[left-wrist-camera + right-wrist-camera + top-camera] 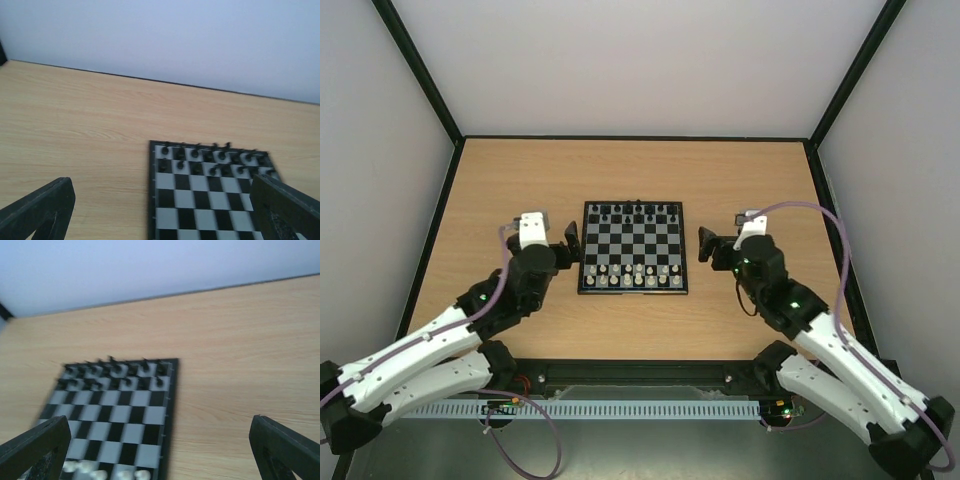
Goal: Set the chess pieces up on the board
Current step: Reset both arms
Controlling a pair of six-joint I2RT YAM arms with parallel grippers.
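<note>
Where the board (pixel 633 248) lies: flat at the middle of the table (pixel 510 180), edges square to it, between the two grippers.
White pieces (pixel 632 275): standing on the board in its two rows at 6 o'clock, nearest the arm bases; too small to count or to tell kinds apart.
White pieces, right wrist view: a few pale tops (pixel 100 471) at the bottom edge, blurred.
Black pieces (pixel 634 213): two rows along the board's 12 o'clock side; the middle ranks between the two colours are bare squares.
Black pieces, wrist views: seen at the board's far edge from the left wrist (pixel 215 160) and the right wrist (pixel 115 372).
Left gripper (pixel 574 245): at 9 o'clock of the board, just beside its black border, jaws spread wide with nothing between them.
Left fingers (pixel 42 210): dark, at the lower corners of the wrist view; the board's left part and bare wood show between them.
Right gripper (pixel 706 248): at 3 o'clock of the board, near its edge but apart from it, jaws spread wide and holding nothing.
Right fingers (pixel 282 450): at the lower corners of the wrist view; the board's right edge lies between them.
Cables (pixel 840 270): a purple one loops along each arm.
</note>
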